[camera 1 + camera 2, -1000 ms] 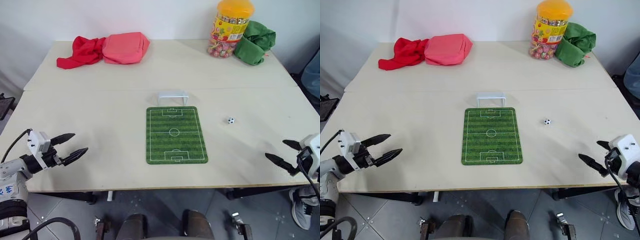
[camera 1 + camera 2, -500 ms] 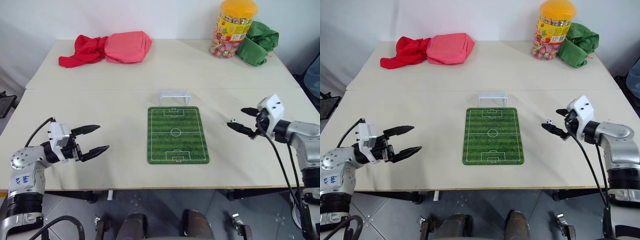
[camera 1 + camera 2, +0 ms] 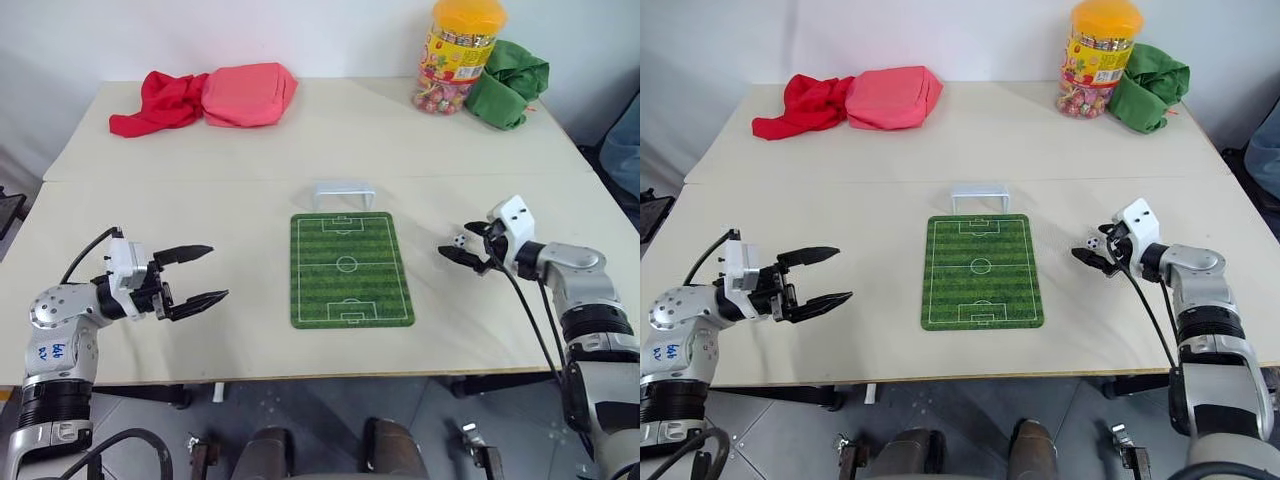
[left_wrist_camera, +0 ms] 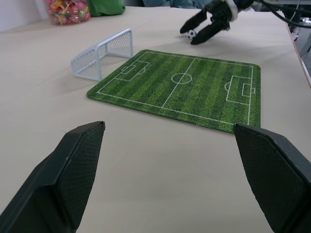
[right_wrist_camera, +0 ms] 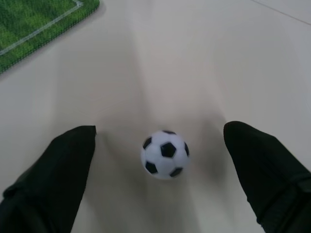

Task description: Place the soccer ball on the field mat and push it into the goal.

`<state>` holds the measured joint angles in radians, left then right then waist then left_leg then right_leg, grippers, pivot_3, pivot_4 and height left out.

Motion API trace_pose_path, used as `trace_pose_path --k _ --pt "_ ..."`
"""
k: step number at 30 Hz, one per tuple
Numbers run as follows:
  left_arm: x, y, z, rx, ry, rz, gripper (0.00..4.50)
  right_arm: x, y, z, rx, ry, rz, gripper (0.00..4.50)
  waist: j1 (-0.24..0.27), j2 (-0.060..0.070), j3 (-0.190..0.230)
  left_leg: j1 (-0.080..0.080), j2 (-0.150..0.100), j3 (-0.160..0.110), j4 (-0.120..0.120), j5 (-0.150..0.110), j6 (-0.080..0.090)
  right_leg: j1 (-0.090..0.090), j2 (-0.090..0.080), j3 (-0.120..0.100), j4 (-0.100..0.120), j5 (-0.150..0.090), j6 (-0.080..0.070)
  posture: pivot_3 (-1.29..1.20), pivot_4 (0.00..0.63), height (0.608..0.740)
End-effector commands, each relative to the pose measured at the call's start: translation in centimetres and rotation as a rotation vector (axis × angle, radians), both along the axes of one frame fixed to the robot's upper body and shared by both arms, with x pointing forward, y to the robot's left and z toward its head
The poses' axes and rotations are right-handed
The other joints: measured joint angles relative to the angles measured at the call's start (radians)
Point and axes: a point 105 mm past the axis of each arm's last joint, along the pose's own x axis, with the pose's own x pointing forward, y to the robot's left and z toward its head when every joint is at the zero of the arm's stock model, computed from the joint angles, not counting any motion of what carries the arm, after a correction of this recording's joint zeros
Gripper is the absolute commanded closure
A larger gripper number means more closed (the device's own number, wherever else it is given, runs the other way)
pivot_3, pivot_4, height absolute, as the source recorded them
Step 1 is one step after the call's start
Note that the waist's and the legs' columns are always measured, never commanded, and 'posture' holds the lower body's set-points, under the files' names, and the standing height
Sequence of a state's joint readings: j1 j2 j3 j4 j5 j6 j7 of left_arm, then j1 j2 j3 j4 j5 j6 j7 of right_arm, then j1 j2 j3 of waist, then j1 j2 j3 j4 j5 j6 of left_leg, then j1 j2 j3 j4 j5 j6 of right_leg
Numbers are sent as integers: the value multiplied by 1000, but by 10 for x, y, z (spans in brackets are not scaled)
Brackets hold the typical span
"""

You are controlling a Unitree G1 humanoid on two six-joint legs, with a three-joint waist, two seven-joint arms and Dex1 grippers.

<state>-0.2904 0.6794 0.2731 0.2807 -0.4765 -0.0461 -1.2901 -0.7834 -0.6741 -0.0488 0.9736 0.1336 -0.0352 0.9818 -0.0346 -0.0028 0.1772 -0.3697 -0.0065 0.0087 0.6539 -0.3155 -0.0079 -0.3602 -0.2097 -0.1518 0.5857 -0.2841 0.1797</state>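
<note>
White-and-black, the tiny soccer ball (image 5: 165, 154) is seen right of centre, on bare tabletop between the right gripper's (image 3: 464, 246) open, untouching fingers. Nothing is done yet: green striped field mat (image 3: 350, 268), white plastic goal (image 3: 343, 193). The left gripper (image 3: 198, 274) is held open.
</note>
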Motion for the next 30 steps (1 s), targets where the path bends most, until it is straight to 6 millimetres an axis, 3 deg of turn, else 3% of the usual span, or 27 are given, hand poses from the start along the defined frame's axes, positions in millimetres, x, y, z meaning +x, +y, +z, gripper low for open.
trace_pose_path --k 1,8,10,12,17,19,23,30 --pt "-3 -1 8 -12 -41 -8 0 1 -1 0 -7 -10 -4 1255 0 0 0 0 0 0 1 0 0 0 0 0 0 0 0 0 150 740" --pt "-4 -1 6 -16 -41 -11 0 -1 -7 10 0 -49 -18 3633 4 0 0 0 1 0 2 0 0 0 1 1 0 1 -1 0 150 740" --pt "-3 -2 6 -18 -44 -19 0 -1 -6 20 -2 -81 -2 3658 4 0 0 0 1 0 3 0 0 0 1 1 0 1 -1 0 150 740" --pt "-3 -4 5 -17 -50 -42 0 0 9 52 41 -160 50 3658 4 1 1 0 1 0 3 0 -1 0 1 1 0 1 -1 0 150 740" --pt "-2 -10 1 -9 -38 -98 0 -25 67 83 -14 -151 266 3658 5 5 3 -1 2 0 3 -1 -1 -2 2 1 1 1 -1 0 150 740" --pt "-1 -11 -1 -2 -34 -111 0 -35 78 82 -41 -130 320 3658 6 5 3 -1 3 0 3 -2 -3 -2 4 1 1 1 -1 0 150 740" --pt "-6 -15 -13 32 -4 -173 0 -80 135 68 -126 -40 615 3658 8 5 3 -1 4 1 3 -2 -3 -2 5 1 1 1 -1 0 150 740" --pt "-11 -24 -26 59 5 -222 0 -112 174 35 -215 65 852 3658 10 4 3 -2 4 1 6 -3 -2 -2 5 2 2 1 -2 0 150 740"
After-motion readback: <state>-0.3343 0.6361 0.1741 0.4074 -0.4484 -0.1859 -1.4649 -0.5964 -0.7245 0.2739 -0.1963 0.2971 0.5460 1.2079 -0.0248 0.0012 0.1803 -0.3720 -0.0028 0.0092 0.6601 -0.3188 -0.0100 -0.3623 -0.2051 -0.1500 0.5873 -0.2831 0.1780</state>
